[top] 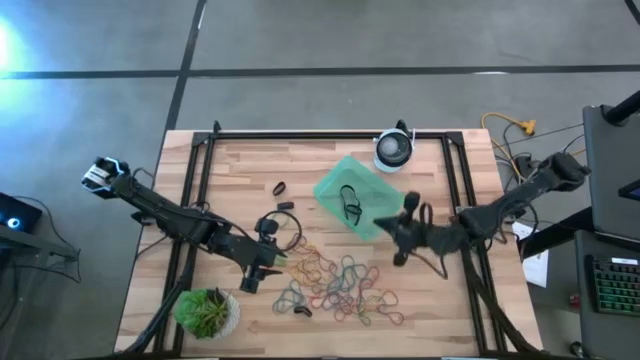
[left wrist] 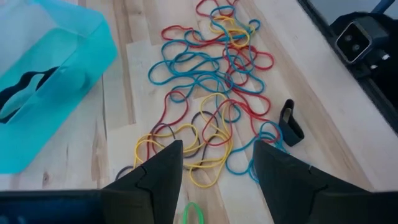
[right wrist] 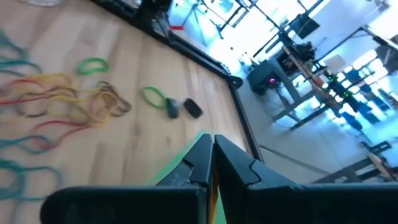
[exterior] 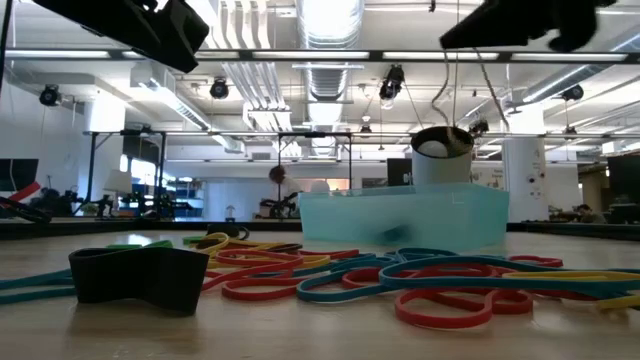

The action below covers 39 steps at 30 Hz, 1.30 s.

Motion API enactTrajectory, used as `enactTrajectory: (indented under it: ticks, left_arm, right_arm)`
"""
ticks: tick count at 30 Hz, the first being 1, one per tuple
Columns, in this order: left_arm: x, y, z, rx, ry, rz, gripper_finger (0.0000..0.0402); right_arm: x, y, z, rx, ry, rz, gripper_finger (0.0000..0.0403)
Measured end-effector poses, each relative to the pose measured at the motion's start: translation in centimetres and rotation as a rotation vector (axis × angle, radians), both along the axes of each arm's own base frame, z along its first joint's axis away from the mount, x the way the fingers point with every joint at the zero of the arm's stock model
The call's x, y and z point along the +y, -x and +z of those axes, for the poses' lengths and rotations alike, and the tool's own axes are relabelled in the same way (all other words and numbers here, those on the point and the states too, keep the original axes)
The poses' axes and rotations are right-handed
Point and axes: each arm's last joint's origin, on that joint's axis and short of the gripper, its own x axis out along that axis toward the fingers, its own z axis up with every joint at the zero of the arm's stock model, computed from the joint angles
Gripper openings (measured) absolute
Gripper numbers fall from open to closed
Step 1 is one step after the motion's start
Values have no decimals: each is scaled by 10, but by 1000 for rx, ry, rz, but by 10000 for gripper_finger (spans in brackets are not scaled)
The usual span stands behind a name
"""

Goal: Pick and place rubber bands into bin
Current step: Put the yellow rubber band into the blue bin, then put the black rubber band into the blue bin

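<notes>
Low in the high view, a potted plant [top: 207,312] sits lower left on the tabletop [top: 250,160]. The rubber bands [top: 335,282] sprawl at lower centre. The left gripper [top: 262,272] hangs at their left edge, jaws part open, empty. Above, the bin [top: 330,188] holds black bands; the right gripper [top: 384,226] hovers at its right edge, jaws closed on a rubber band. A round white device [top: 394,149] stands beyond.

The rubber bands [top: 335,282] lie spread on the table [top: 250,150] between the bin [top: 335,185], which holds a band and sits just before a round device [top: 394,150], and the potted plant [top: 205,312] at the near left corner.
</notes>
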Motion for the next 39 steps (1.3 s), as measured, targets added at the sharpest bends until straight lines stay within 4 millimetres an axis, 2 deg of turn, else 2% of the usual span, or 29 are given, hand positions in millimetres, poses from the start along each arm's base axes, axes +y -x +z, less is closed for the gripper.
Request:
enactTrajectory:
  ticks: [7,15,19,23,27,30,33,39]
  left_arm:
    - [0,0,-4,-10,-6,-4,180]
    - [1,0,-11,-28,-17,-15,180]
    - [1,0,-11,-32,-30,2,180]
    - [3,0,-11,-46,-64,42,180]
    - [6,0,-11,-60,-136,93,180]
    - [14,2,-16,-28,-250,196,180]
    - [25,2,-24,37,-332,276,180]
    - [48,-10,-36,113,-344,375,180]
  right_arm:
    - [-46,-15,4,1,-98,16,9]
    - [-90,-34,-16,53,-275,-3,12]
    - [-105,-41,-27,75,-399,23,39]
    - [-118,-45,-37,100,-465,-10,86]
    - [-120,-46,-41,120,-459,-9,133]
    - [-115,-46,-41,140,-459,69,157]
    - [-104,-46,-38,145,-466,139,167]
    - [-73,-47,-38,173,-455,265,168]
